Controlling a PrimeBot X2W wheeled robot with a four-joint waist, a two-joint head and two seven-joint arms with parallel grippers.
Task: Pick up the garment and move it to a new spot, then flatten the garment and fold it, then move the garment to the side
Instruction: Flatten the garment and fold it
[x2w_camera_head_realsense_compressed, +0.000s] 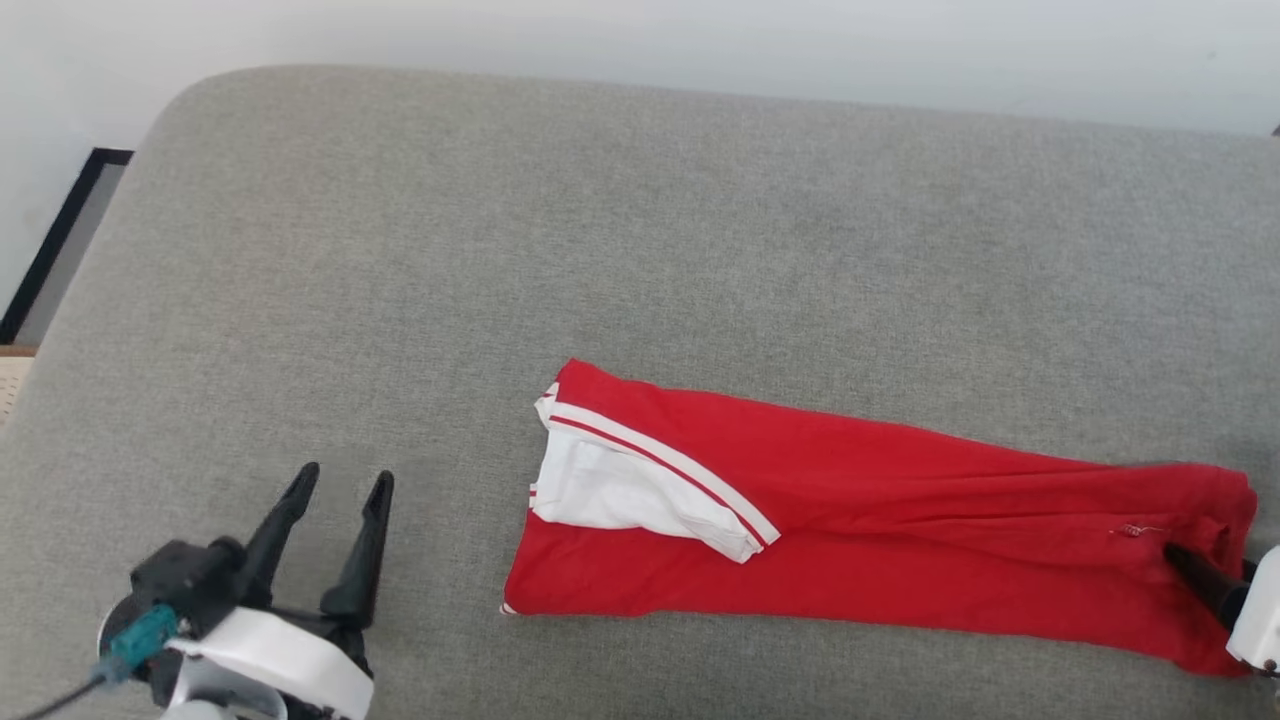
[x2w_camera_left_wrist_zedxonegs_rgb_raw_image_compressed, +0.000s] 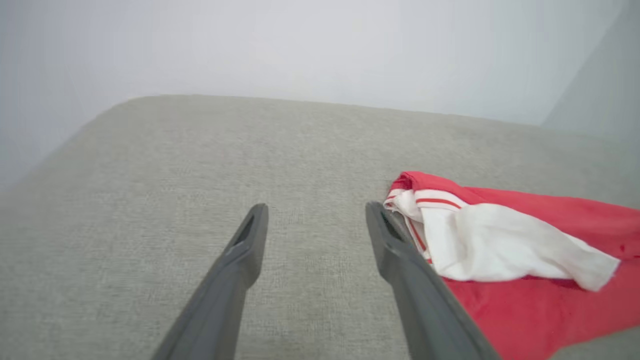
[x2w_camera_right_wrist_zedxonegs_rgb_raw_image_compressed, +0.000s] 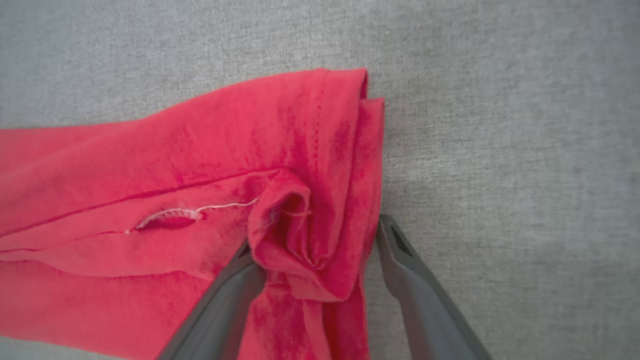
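The garment (x2w_camera_head_realsense_compressed: 880, 530) is laid folded long at the frame's lower right, on the grey cushion (x2w_camera_head_realsense_compressed: 600, 220). The left gripper (x2w_camera_head_realsense_compressed: 347, 473), fingers spread, is seen apart from it at lower left. The right gripper (x2w_camera_right_wrist_zedxonegs_rgb_raw_image_compressed: 315, 235) is spread around its bunched end.

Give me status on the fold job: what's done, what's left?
Done: the red jersey lies on the grey cushion folded lengthwise into a long strip, white sleeve on top. In hand: nothing gripped; the left hand is open beside the sleeve end, the right hand open, its fingers straddling the bunched hem. Left: probably a crosswise fold, smoothing that bunch, then moving it aside.
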